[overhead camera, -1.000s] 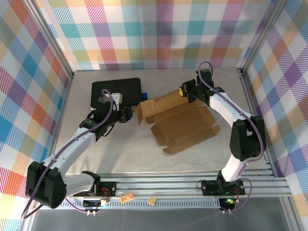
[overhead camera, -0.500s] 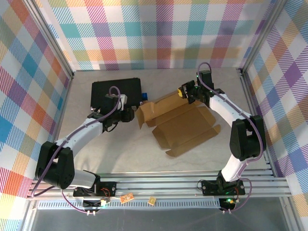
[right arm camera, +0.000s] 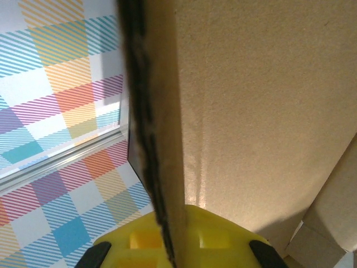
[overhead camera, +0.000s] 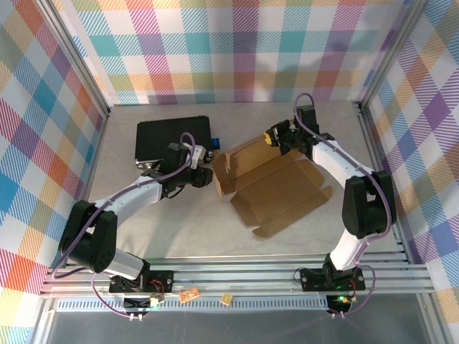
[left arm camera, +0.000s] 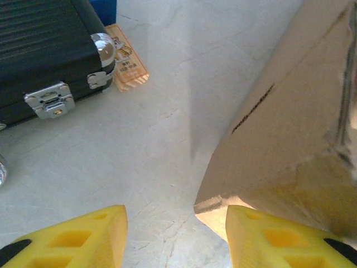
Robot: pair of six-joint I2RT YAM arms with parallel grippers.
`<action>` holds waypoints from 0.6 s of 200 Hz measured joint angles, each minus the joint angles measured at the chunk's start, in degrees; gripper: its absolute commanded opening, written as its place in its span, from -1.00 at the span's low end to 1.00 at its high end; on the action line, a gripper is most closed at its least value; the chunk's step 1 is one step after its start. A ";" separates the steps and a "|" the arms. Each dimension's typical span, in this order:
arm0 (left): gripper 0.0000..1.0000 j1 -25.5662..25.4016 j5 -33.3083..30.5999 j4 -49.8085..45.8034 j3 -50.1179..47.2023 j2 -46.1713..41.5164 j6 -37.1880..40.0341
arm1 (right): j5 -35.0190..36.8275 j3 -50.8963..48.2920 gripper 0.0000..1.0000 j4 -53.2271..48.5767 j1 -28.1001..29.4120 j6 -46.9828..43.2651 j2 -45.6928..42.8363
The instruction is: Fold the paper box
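pinching the raised far wall of the paper box (right arm camera: 268, 100), the right gripper (right arm camera: 173, 248) has its yellow fingers (right arm camera: 223, 240) clamped together on the cardboard edge, which runs straight down into the gap between them. my guess is that grip is there to hold the wall upright and stop the whole sheet from sliding while the other side gets worked. over on the left gripper (left arm camera: 175, 237) the fingers (left arm camera: 67, 234) are apart with nothing in them, just bare table (left arm camera: 167, 139) showing through the gap. a creased corner of the box (left arm camera: 290, 123) sits right beside the finger nearer the cardboard, so it looks lined up to catch or nudge that end flap. from the top view the box (overhead camera: 276, 190) lies mid-table, mostly flat and open, with only the far wall and the end near the left gripper (overhead camera: 203, 175) standing up, so the folding is barely started. the right gripper (overhead camera: 276, 136) sits at the far right end of that wall. the black case (overhead camera: 172, 136) is just behind the left arm, close enough to bump on a sloppy swing.
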 measured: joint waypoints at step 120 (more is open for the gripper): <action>0.05 -3.96 1.07 1.55 0.09 -0.44 1.18 | -1.27 -1.27 -1.00 3.74 -0.07 0.00 0.66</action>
